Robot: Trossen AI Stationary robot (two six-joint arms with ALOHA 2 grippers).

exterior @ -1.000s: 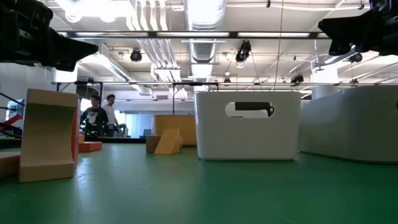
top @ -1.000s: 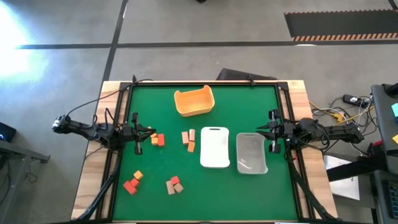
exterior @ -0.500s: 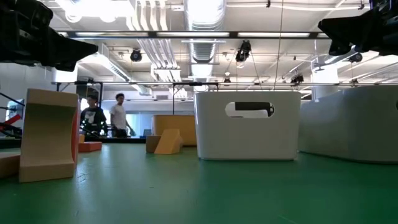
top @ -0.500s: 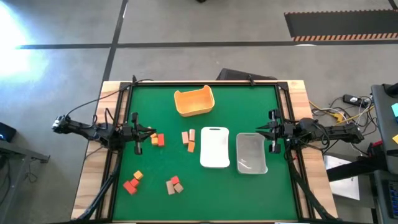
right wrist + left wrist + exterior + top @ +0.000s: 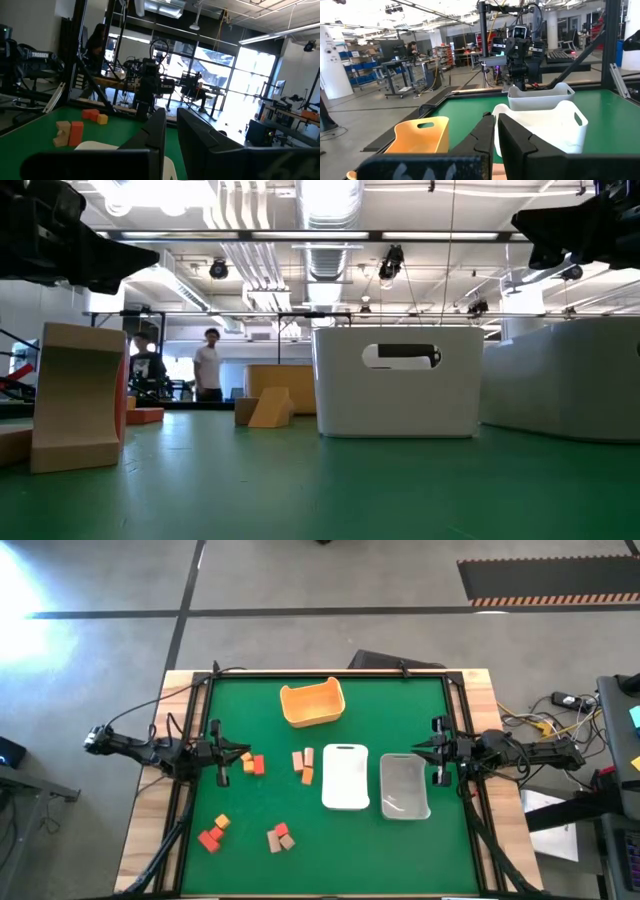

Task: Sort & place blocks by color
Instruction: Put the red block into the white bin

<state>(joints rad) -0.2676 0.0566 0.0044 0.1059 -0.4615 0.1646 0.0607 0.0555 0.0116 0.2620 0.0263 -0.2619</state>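
The blocks lie in small clusters on the left half of the green table (image 5: 380,700): orange and red ones (image 5: 252,764), orange and tan ones (image 5: 304,766), orange and red ones (image 5: 213,833), tan and red ones (image 5: 281,837). My left gripper (image 5: 245,751) hovers level above the table's left side, just left of the first cluster, shut with nothing in it (image 5: 496,118). My right gripper (image 5: 417,749) hovers at the right side, over the clear tray's far right corner, shut and empty (image 5: 171,115). The right wrist view shows tan and orange blocks (image 5: 70,133).
A yellow-orange tub (image 5: 312,703) stands at the far middle. A white tray (image 5: 345,777) and a clear tray (image 5: 404,786) sit side by side right of centre. A tall tan block (image 5: 80,395) stands close in the low view. People stand in the room beyond.
Both arms have kept still and no block has moved. A person in the room beyond the table has walked toward the right in the low view.
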